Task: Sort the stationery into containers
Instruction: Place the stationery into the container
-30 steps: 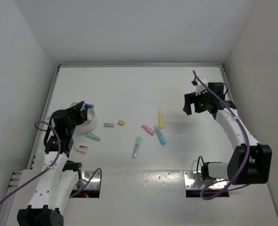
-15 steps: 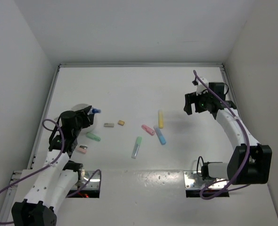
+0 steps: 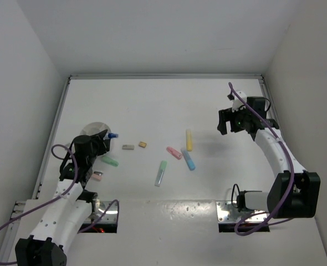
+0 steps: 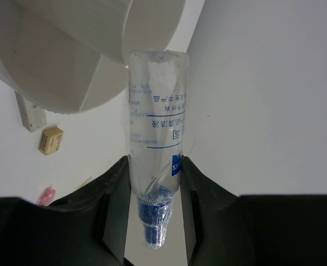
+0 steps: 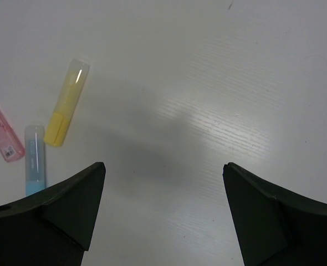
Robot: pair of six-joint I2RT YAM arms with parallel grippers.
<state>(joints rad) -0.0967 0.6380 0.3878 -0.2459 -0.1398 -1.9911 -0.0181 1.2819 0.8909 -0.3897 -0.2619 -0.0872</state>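
My left wrist feed shows the bottle [image 4: 155, 160] as clear, glossy plastic with crinkled film around its blue tip. The bowl [image 4: 69, 50] looks matt white. I see the desk [image 5: 219, 83] finely ribbed with a soft sheen, and the yellow marker [image 5: 68, 102] is translucent plastic.

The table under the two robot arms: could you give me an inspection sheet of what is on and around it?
Surface: white table.
Job's things: low round white bowl at left; yellow marker, pink marker and blue marker grouped at centre; long pale green marker, short green marker, grey block, tan block and small pink item loose.
Clutter: nothing seen.
End effectors: left end effector shut on clear blue-tipped bottle, beside the bowl; right end effector open, empty, above bare table.
Cables: purple left cable and purple right cable run along the arms.
Surroundings: plain white walls.
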